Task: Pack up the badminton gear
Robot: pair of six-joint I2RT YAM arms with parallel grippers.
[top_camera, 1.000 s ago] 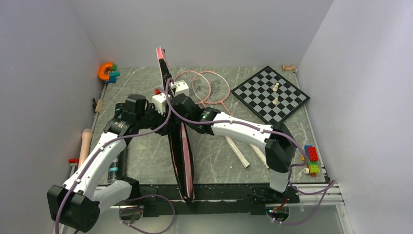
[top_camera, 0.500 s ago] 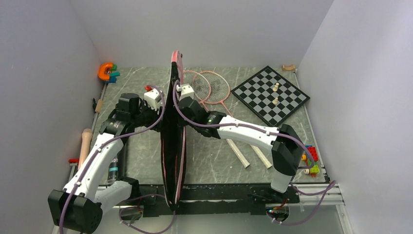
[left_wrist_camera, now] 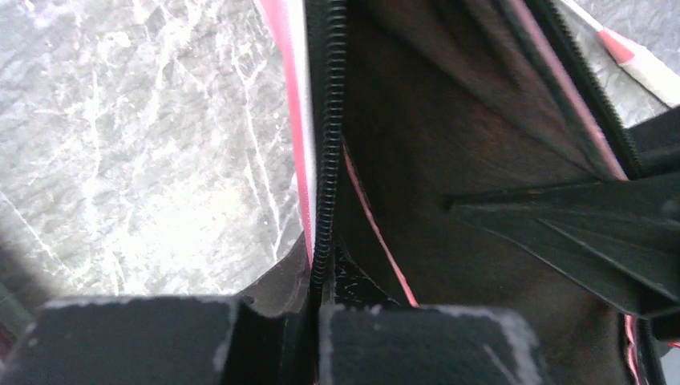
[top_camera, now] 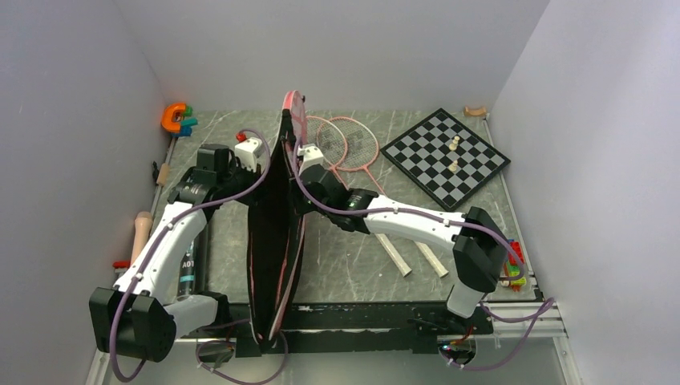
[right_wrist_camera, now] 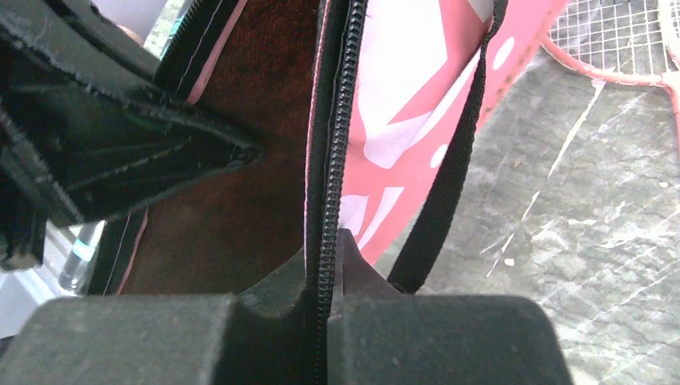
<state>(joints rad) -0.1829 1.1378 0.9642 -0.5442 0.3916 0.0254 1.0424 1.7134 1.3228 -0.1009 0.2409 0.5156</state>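
At mid-table the bag (top_camera: 273,241) stands on edge, its mouth gaping wider than a second ago. Just now the left end effector (left_wrist_camera: 314,321) has clamped onto one zipper edge, while the right end effector (right_wrist_camera: 325,321) stays pinched on the other. With both edges held apart, the rackets (top_camera: 346,144), lying just to the right on the table (top_camera: 353,269), can likely go in next.

bag (top_camera: 277,233) centre, rackets (top_camera: 346,144) just right, chessboard (top_camera: 445,156) farther right
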